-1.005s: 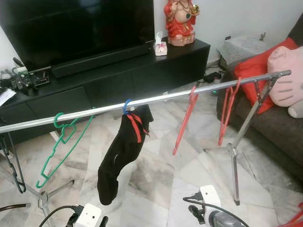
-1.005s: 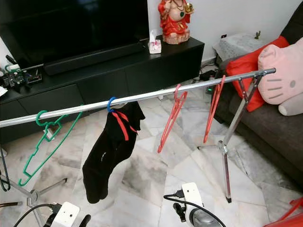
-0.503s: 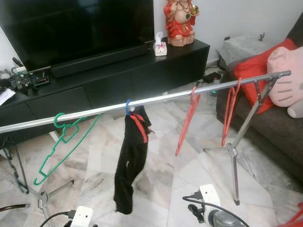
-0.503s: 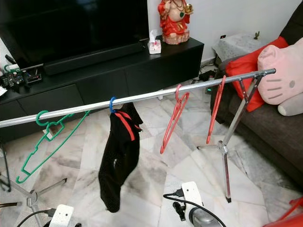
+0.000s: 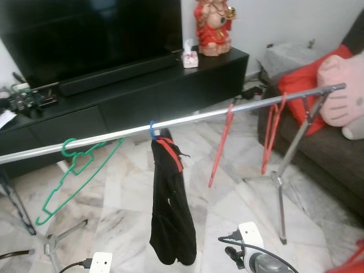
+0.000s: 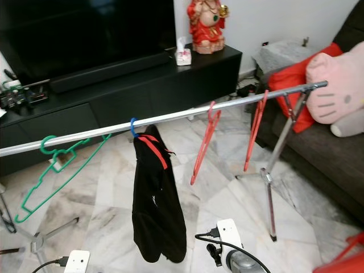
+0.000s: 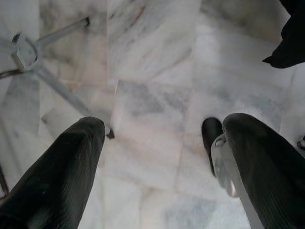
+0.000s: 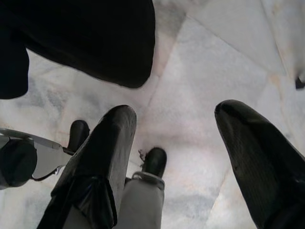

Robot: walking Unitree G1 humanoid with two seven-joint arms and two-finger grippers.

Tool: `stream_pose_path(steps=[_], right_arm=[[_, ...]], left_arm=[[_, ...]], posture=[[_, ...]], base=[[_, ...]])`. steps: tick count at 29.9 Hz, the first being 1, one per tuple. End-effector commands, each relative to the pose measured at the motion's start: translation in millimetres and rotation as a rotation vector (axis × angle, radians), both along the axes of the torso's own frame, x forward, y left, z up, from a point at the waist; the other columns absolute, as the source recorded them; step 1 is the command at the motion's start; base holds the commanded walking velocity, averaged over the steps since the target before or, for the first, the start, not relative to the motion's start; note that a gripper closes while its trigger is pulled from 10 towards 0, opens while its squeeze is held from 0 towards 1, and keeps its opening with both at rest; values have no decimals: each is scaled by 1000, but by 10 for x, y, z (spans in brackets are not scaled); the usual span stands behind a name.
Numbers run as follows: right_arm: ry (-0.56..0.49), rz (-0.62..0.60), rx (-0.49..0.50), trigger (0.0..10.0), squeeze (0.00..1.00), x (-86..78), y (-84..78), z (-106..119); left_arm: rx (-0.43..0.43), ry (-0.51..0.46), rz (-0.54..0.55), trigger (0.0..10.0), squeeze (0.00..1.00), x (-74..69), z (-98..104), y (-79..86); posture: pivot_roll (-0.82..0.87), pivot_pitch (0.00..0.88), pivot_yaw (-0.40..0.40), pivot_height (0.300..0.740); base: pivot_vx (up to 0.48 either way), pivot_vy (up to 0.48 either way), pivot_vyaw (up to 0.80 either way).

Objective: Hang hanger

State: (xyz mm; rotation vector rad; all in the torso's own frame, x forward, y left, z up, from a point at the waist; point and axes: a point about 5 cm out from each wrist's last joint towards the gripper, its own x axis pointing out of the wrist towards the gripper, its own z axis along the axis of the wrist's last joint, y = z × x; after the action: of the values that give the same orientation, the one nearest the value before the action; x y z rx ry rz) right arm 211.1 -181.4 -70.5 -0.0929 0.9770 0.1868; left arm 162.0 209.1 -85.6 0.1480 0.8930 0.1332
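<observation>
The blue hanger [image 5: 152, 128] with the black clothing [image 5: 170, 210] hangs on the silver rail [image 5: 187, 119], between the green hanger [image 5: 74, 173] and two red hangers [image 5: 223, 143]. Both arms are low, pointing down at the marble floor [image 7: 152, 71]. The left gripper [image 7: 159, 157] has its fingers spread wide, holding nothing. The right gripper [image 8: 174, 143] is spread wide too. Far back, a red statue [image 5: 212, 25] stands on the black cabinet [image 5: 170, 85].

shiny metal rail [image 5: 187, 118], matt black cloth garment [image 5: 170, 210], glossy marble floor [image 5: 131, 187].
</observation>
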Motion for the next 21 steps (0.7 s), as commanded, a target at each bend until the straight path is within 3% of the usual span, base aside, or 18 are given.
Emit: stream_pose_path(steps=[1,11,21], right_arm=[[13,23,-8,10000,0,-3,25,-6],[17,24,-14,10000,0,-10,15,-9],[21,19,-13,10000,0,-36,19,-24]], left_arm=[[-14,0,37,10000,0,-15,-7,21],[-3,12,38,10000,0,-32,-18,28],[9,5,-27,10000,0,-53,-23,9]], posture=[[-100,0,61,732],[-108,0,63,732],[-127,0,78,732]], base=[[0,0,-706],[0,0,-706],[0,-223,-706]])
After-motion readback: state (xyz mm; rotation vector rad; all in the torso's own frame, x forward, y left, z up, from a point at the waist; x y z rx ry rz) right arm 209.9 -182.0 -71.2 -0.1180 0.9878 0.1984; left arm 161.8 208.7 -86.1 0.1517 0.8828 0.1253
